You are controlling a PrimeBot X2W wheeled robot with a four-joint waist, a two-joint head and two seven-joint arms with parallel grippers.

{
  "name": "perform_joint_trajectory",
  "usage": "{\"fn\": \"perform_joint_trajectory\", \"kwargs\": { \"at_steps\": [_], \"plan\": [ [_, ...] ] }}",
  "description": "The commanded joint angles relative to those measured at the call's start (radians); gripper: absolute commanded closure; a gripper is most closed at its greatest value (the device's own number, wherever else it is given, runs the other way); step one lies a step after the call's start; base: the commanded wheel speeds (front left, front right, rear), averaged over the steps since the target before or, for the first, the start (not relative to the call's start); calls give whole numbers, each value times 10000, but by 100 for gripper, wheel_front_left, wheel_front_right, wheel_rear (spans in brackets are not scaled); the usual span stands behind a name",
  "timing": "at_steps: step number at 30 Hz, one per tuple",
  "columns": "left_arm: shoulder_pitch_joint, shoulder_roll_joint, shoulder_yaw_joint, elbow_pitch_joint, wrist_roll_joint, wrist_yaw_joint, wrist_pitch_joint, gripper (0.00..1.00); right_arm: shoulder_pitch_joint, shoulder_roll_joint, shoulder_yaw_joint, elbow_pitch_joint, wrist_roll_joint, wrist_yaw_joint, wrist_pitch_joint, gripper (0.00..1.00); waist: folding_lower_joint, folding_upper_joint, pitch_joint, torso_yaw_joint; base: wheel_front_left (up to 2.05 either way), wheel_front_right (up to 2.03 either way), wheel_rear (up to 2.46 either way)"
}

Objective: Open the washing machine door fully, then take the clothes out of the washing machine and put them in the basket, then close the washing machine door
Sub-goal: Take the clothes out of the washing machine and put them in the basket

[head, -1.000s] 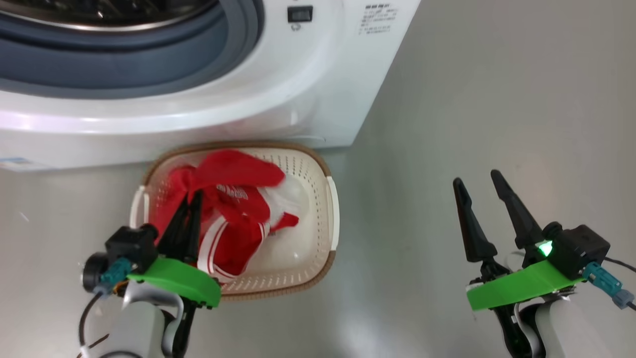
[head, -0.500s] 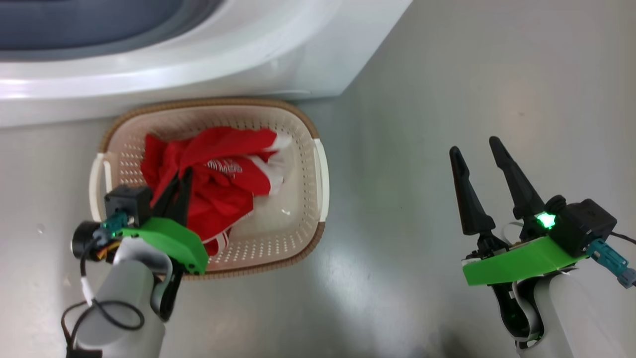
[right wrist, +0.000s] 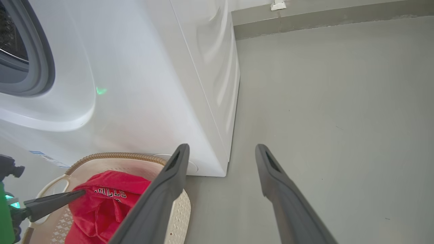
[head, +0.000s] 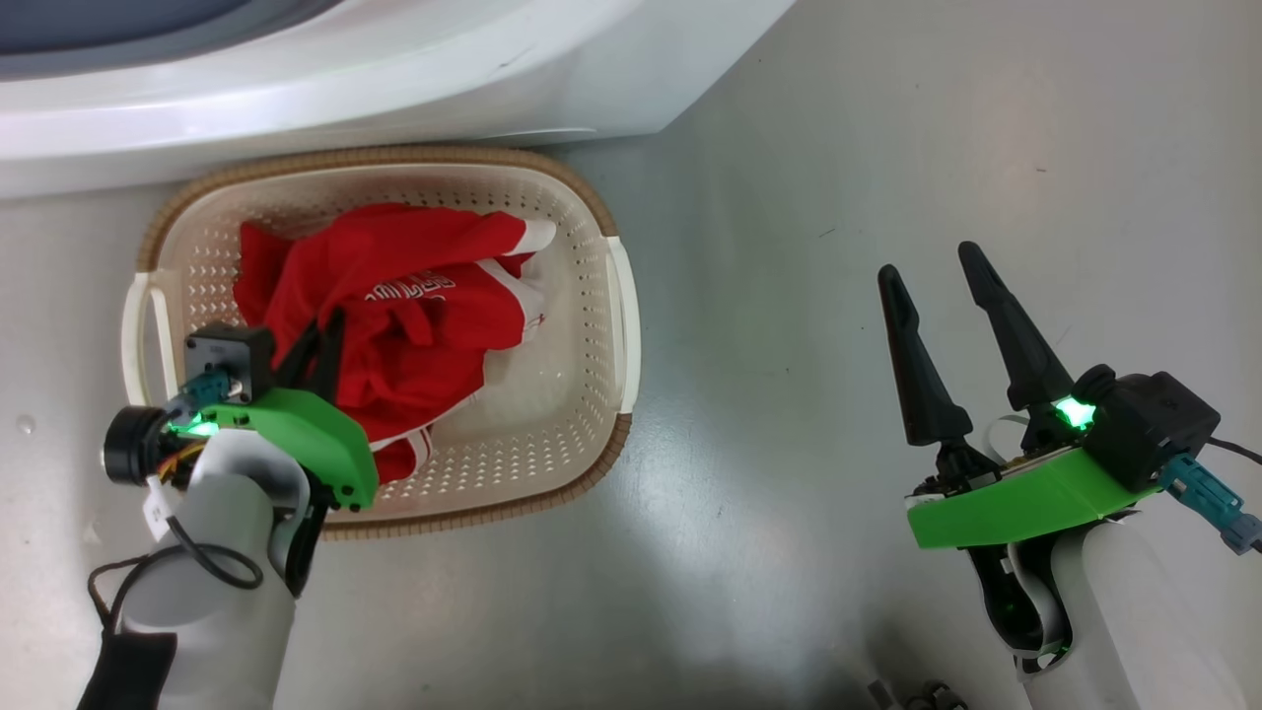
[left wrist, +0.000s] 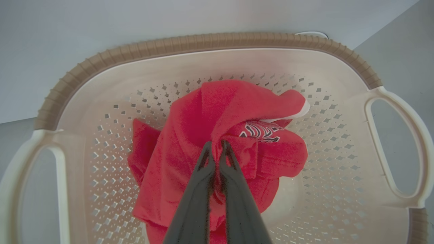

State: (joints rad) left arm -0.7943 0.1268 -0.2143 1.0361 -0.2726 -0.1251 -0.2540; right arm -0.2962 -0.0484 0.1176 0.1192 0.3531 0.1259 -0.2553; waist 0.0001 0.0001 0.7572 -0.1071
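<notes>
Left gripper (left wrist: 216,144) pinches clothes (left wrist: 190,135) lettered "…ULLS" inside basket (left wrist: 203,42); right gripper (head: 929,264) gapes empty over open floor (head: 789,197).

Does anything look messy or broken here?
Nothing looks broken or spilled. The red clothes lie crumpled inside the basket, and the left gripper is pinching a fold of them.

left claw (left wrist: 216,144) tight together at the tips, right claw (head: 928,259) wide apart
</notes>
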Motion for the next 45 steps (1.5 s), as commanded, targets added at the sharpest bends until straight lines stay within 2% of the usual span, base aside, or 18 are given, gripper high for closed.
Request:
{"fn": "perform_joint_trajectory", "kwargs": {
  "at_steps": [1,2,3,20,31,45],
  "plan": [
    [72,308,249,-29,70,-55,-78,56,128,-18,255,-213,9,48,-65,0,-1,-1,-12,-1,0,0,0],
    [54,295,259,6,62,-55,-78,30,128,-18,250,-205,10,48,-65,0,-1,-1,-28,3,0,0,0],
    [52,279,273,20,49,-55,-78,0,130,-18,241,-190,10,48,-65,0,-1,-1,-68,11,0,0,0],
    [1368,59,936,-977,-27,-55,-78,0,506,-18,88,339,-79,48,-65,0,-1,-1,-1953,305,0,0,0],
    [3029,36,1625,-2915,411,-55,-78,0,1233,-18,-32,673,-145,48,-65,0,-1,-1,-3780,393,0,0,0],
    [5182,-156,2472,-5563,1086,-55,-78,0,2265,-18,-210,885,-329,48,-65,0,-1,-1,-5581,462,0,0,0]
  ]
}}
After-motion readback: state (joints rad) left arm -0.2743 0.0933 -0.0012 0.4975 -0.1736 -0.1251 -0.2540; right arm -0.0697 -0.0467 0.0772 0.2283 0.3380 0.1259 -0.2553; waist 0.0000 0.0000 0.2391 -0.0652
